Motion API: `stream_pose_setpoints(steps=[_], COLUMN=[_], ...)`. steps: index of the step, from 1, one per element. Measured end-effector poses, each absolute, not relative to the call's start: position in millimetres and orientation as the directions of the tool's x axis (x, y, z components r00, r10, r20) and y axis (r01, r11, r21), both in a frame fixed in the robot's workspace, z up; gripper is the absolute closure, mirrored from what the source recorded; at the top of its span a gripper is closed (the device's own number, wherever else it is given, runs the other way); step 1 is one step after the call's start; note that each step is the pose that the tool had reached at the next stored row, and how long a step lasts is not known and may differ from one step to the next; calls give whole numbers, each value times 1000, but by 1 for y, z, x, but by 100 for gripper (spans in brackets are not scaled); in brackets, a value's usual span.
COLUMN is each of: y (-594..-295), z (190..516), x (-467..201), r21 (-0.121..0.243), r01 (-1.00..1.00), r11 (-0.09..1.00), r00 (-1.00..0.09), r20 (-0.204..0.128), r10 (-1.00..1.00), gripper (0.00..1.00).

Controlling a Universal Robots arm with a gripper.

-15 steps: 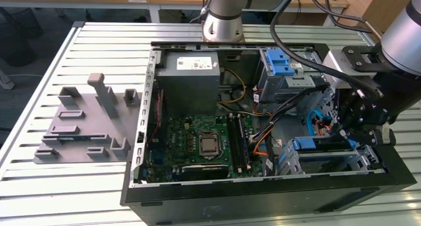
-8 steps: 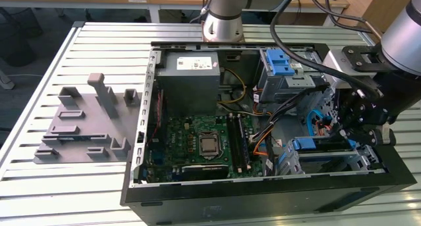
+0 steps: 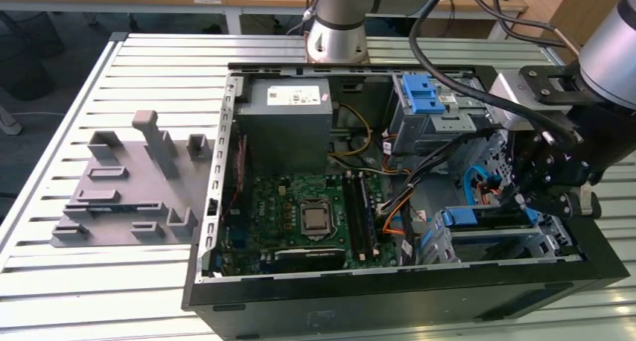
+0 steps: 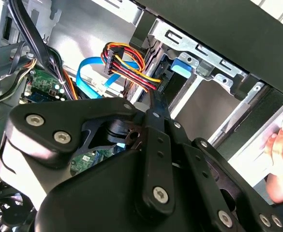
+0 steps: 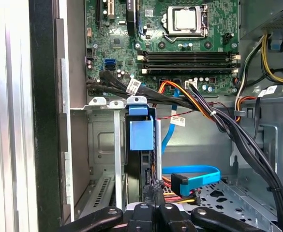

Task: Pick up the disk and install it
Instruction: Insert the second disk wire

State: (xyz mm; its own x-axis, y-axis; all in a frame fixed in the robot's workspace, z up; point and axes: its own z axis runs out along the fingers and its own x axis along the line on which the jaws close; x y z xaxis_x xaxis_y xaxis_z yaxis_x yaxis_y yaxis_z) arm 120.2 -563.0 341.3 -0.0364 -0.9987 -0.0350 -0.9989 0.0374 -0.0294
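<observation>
Inside the drive cage [image 5: 97, 145], the disk [image 5: 141, 135] is standing edge-on directly ahead of the pincer [image 5: 153, 205], whose fingers are pressing together.

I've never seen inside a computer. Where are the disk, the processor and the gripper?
Disk [image 5: 141, 135]: first wrist view, its blue rail end in the bay.
Processor [image 3: 317, 217]: exterior view, its metal lid.
Gripper [image 5: 156, 193]: first wrist view, its fingertips.

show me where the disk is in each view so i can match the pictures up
Exterior view: the disk sits in the drive cage at the case's near corner, on the exterior view's right.
Second wrist view: its blue end shows in the metal cage slot, beyond the red and yellow wires.
First wrist view: its blue end stands between the cage's metal uprights.
Shared landmark: the light blue flat cable beside the cage.
</observation>
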Motion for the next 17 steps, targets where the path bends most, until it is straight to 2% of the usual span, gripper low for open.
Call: stream_pose_setpoints(steps=[17], y=[-563], z=[354], x=[118], r21=[-29], r01=[-999], r11=[37], r00=[-36], r20=[-38], r10=[-999], gripper=[89])
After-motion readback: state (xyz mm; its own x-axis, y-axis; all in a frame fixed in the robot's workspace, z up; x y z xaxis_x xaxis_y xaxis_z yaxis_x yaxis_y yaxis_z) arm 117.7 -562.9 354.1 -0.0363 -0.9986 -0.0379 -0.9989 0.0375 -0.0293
